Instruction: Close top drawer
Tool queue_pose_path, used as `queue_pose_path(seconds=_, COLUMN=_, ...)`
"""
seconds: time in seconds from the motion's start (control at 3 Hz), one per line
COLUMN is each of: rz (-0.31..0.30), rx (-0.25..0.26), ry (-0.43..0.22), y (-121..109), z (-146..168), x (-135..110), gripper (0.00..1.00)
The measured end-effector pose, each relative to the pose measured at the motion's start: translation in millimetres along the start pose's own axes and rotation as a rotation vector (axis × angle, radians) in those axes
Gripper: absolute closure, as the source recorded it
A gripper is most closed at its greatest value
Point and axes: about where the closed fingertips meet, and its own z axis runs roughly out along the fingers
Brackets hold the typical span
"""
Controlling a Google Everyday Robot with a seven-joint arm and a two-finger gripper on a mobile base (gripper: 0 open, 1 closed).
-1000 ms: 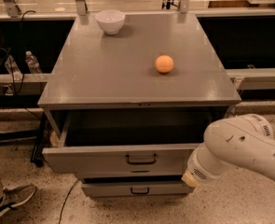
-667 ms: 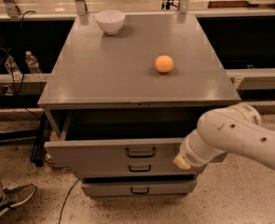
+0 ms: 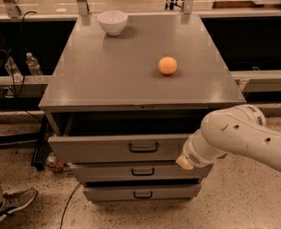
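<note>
**Top drawer part open, gripper at its right end**

Camera view: the top drawer (image 3: 106,149) stands partly pulled out of a grey metal cabinet, directly under the worktop (image 3: 130,87), with a dark gap showing above its front panel. The panel is flat, matt grey sheet metal, wide and straight-edged, with a black bar handle (image 3: 143,147) at its centre. Two lower drawers (image 3: 140,171) sit beneath it, each with a smaller black handle.

The gripper (image 3: 184,162) is at the right end of the drawer front, low on the panel and apparently against it. It sits at the tip of a rounded white arm (image 3: 235,135) that reaches in from the right. Whether it is open or closed cannot be told, and nothing can be seen held in it.

The drawer looks stiff and fairly heavy, a rigid box that probably slides on runners, so no grasp is needed: a flat push on the panel should do. Pushing near the handle would likely run truer than pushing at the right end, where the box may skew and bind.

On the worktop, smooth and faintly glossy, a white bowl (image 3: 112,22) stands at the back and an orange ball (image 3: 167,65) lies nearer the front. A hard shove could set the ball rolling.
</note>
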Motion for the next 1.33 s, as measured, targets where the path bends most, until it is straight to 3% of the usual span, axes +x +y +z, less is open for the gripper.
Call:
queue_pose_path(seconds=1.0, rz=0.007, rx=0.055, ry=-0.077, y=-42.2, z=10.5, x=-33.7, gripper=1.00)
queue_pose_path(seconds=1.33, rz=0.031, rx=0.064, ry=-0.098, y=-50.7, z=10.3, x=-32.4, gripper=1.00)
